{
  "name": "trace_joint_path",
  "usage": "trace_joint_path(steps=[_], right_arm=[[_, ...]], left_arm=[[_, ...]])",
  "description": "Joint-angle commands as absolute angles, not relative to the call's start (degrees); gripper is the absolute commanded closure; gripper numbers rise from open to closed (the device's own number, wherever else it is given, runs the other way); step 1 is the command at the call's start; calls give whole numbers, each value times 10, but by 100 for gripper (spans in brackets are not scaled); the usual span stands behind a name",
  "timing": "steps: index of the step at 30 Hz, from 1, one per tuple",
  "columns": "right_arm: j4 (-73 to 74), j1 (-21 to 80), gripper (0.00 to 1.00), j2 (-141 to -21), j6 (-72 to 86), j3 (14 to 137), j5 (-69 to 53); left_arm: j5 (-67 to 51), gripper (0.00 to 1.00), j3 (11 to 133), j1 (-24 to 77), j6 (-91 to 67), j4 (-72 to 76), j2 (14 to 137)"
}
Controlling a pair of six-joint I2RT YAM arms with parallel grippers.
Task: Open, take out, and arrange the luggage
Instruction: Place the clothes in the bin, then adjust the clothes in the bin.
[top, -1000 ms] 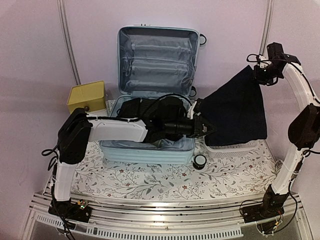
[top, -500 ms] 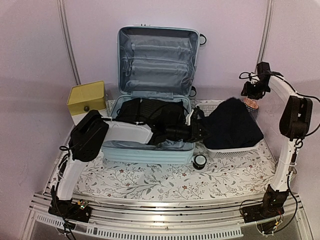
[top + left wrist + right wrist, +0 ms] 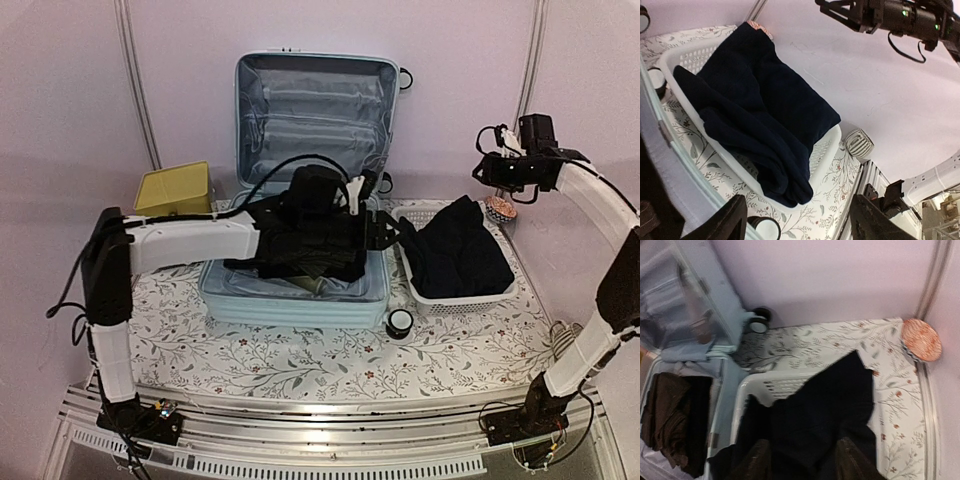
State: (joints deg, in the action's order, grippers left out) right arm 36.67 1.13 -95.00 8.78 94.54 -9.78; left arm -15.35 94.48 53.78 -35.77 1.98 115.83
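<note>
Luggage [image 3: 300, 200] sits at back-middle of table, open, lid standing up by the wall. Hard shell is pale mint-blue w/ ribs; inside is soft grey cloth lining. Bottom half holds a heap of dark clothes [image 3: 300, 250], crumpled & floppy. Round black & white wheel [image 3: 400, 322] sticks out at its front R corner.

L gripper [image 3: 388, 232] reaches across the luggage to its R edge, just beside white basket [image 3: 505, 292]. In its wrist view the black fingers [image 3: 732, 220] stand wide apart w/ nothing btwn them: let go, holding nothing.

R gripper [image 3: 484, 170] hangs high over back R of table, above the basket. Its fingers [image 3: 757, 460] are parted too, nothing pinched.

Basket is white plastic w/ lots of little holes & rounded corners. Navy cloth [image 3: 460, 250] lies in it, soft & thick, in lumpy folds, one end over the rim.

Yellow box [image 3: 175, 190] sits L of luggage. Small round orange thing [image 3: 498, 208] w/ frilly ribbed edge sits by R wall. Table cover [image 3: 300, 365] is white w/ leafy flower print.
</note>
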Motion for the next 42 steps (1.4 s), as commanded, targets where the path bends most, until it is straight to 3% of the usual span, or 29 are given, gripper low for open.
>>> trace_joint_path(steps=[1,3,5,12,16,20,24,28,34,42], right_arm=[[233,67,70,-869,144,792,-147],[176,83,94,-842,170,708,-162],[139,104,98,-829,191,652,-165],[55,155,98,-832,247,517,-95],[8,185,98,-900,290,450,-79],[26,223,98,-977,294,475,-93],[90,230,98,-975,271,522,-63],[191,230,97,-930,238,581,4],[306,230,97,-882,222,641,112],[311,178,97,-894,264,554,119]], left_arm=[[-70,28,888,534,-288,-49,1042],[-46,27,843,528,-271,-65,994],[-30,27,797,515,-267,-75,942],[1,22,650,449,-261,-97,784],[-3,21,601,420,-263,-94,741],[-11,20,590,409,-259,-95,736],[-14,16,591,404,-251,-100,742],[-9,2,593,402,-258,-104,748],[-10,2,561,371,-283,-97,730],[-69,2,525,338,-292,-70,707]])
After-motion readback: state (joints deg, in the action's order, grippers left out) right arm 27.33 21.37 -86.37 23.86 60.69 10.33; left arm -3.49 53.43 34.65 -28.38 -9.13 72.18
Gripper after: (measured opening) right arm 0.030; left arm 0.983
